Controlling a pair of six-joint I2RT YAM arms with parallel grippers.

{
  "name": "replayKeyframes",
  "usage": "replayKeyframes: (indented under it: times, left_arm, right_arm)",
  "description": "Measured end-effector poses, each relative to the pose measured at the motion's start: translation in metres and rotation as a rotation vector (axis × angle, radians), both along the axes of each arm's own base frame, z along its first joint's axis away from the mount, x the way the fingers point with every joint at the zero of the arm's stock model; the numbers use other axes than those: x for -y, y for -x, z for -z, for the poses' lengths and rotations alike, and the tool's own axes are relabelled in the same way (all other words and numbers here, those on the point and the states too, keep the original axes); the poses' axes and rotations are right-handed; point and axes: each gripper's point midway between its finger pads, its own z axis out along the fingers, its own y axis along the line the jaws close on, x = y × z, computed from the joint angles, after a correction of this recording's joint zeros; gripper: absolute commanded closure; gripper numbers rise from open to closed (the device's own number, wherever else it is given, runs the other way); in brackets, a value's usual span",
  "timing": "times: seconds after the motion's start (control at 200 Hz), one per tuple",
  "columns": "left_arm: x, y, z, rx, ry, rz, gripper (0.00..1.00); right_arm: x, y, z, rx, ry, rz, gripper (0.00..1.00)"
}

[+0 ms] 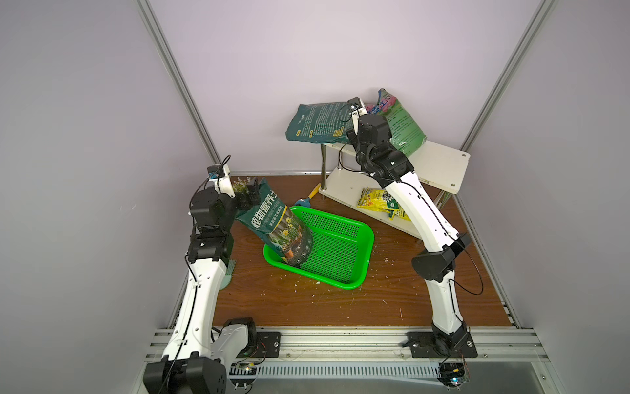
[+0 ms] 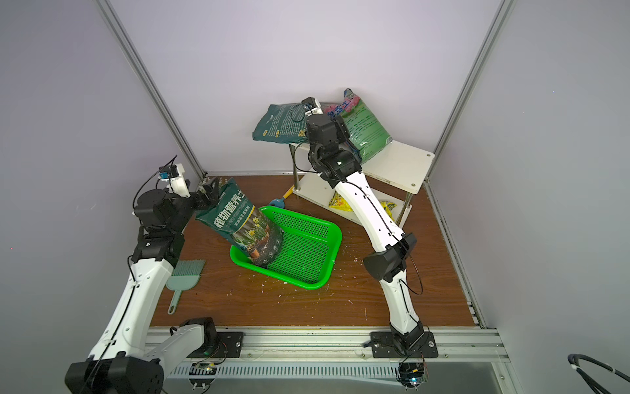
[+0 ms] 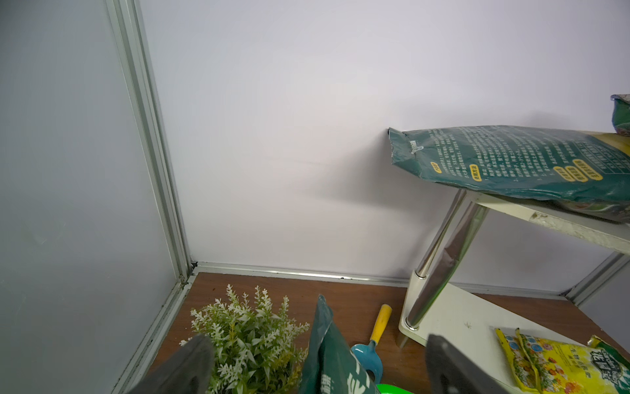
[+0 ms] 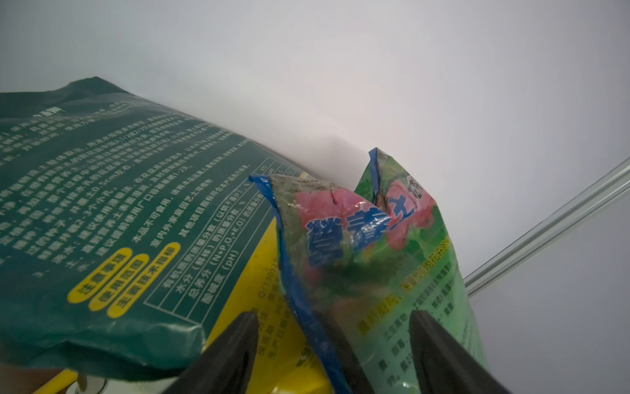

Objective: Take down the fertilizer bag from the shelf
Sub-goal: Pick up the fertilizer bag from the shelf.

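Straddled fertilizer bag [image 4: 392, 256] on shelf [image 1: 439, 163], one o'clock of basket [image 1: 341, 227], right gripper [image 4: 334, 316] spread, unclamped; left gripper [image 3: 317, 341] likewise agape.

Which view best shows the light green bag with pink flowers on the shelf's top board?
The right wrist view: the light green bag fills it close up, its top between the open jaws of the right gripper. Both top views show it partly behind the arm. The left wrist view catches only a sliver.

A green basket [image 1: 337, 256] sits mid-table [image 1: 306, 307]. A trowel [image 3: 378, 331] lies just behind it, a plant [image 3: 249, 337] stands in the back corner, and a teal hand brush lies nearer the front.
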Motion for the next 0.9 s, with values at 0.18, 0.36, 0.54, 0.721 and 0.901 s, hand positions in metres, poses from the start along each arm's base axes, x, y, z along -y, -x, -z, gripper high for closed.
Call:
replayKeyframes:
  times: [0.18, 0.36, 0.54, 0.721, 0.901]
  left_arm:
    - [-0.001, 0.0, 0.0, 0.0, 0.004, -0.002, 0.0]
    - [-0.001, 0.0, 0.0, 0.0, 0.008, 0.001, 0.0]
    - [-0.001, 0.0, 0.0, -0.001, 0.012, 0.001, 0.0]
    - [-0.001, 0.0, 0.0, -0.001, 0.013, 0.004, 0.0]
    - [-0.001, 0.0, 0.0, 0.0, 0.013, 0.004, 0.0]
  right_arm:
    - [0.006, -0.003, 0.0, 0.003, -0.003, 0.011, 0.25]
    - [0.015, -0.007, 0.001, 0.003, -0.016, 0.029, 0.32]
    - [0.021, -0.016, 0.016, -0.026, -0.003, 0.048, 0.34]
    - [0.024, -0.02, 0.021, -0.033, -0.004, 0.058, 0.73]
    - [0.033, -0.021, 0.017, -0.013, -0.044, 0.078, 1.0]
